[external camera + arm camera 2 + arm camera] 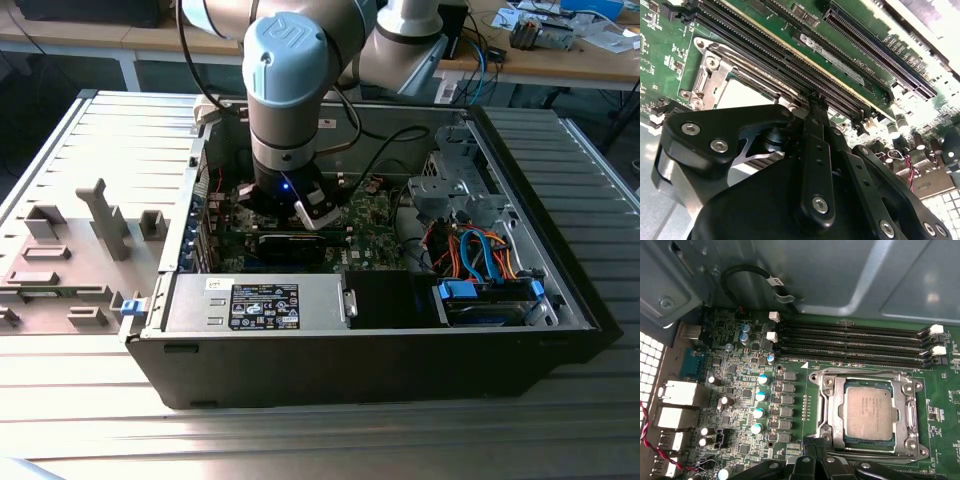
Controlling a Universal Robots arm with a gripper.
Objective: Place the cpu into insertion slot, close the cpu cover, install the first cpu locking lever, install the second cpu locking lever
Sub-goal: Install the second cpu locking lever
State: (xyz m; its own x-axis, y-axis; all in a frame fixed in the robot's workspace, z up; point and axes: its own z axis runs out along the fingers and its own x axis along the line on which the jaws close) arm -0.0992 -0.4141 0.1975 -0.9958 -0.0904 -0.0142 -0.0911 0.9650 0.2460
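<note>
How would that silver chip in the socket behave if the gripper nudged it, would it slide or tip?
The chip looks flat, thin and stiff, so it probably won't tip or roll. It sits inside the metal frame, which likely stops sliding. Its smooth metal top may be slippery, and the socket under it is probably fragile.

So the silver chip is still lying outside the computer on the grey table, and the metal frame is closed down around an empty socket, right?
Not quite. In the first wrist view the cpu already sits inside the insertion slot on the green board, with the cpu cover closed down around it. The socket is not empty.
</note>
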